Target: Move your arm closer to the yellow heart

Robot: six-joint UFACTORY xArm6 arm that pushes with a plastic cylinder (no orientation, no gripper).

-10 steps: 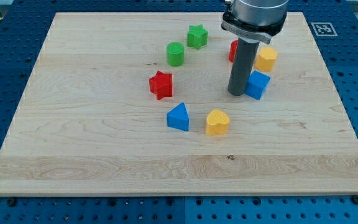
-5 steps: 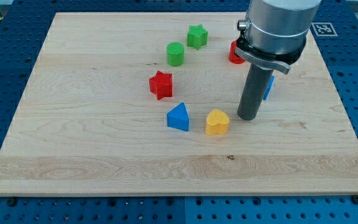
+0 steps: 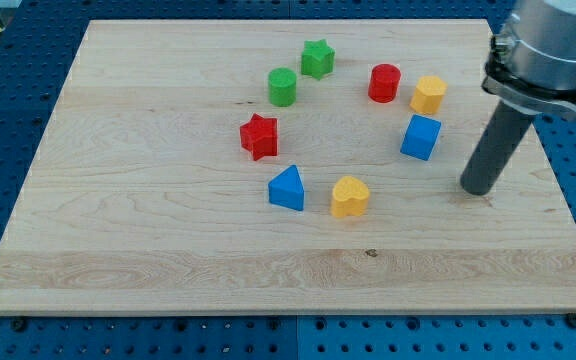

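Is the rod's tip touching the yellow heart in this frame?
No: my tip stands on bare board well toward the view's right of the yellow heart, with a clear gap between them.

My tip (image 3: 478, 188) has slid toward the view's right, away from the yellow heart (image 3: 349, 197).

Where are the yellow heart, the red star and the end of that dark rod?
yellow heart (image 3: 349, 196): camera view, on its top face.
red star (image 3: 259, 134): camera view, on its top face.
my tip (image 3: 477, 189): camera view, on the rod's lower end, toward the view's right of the heart.
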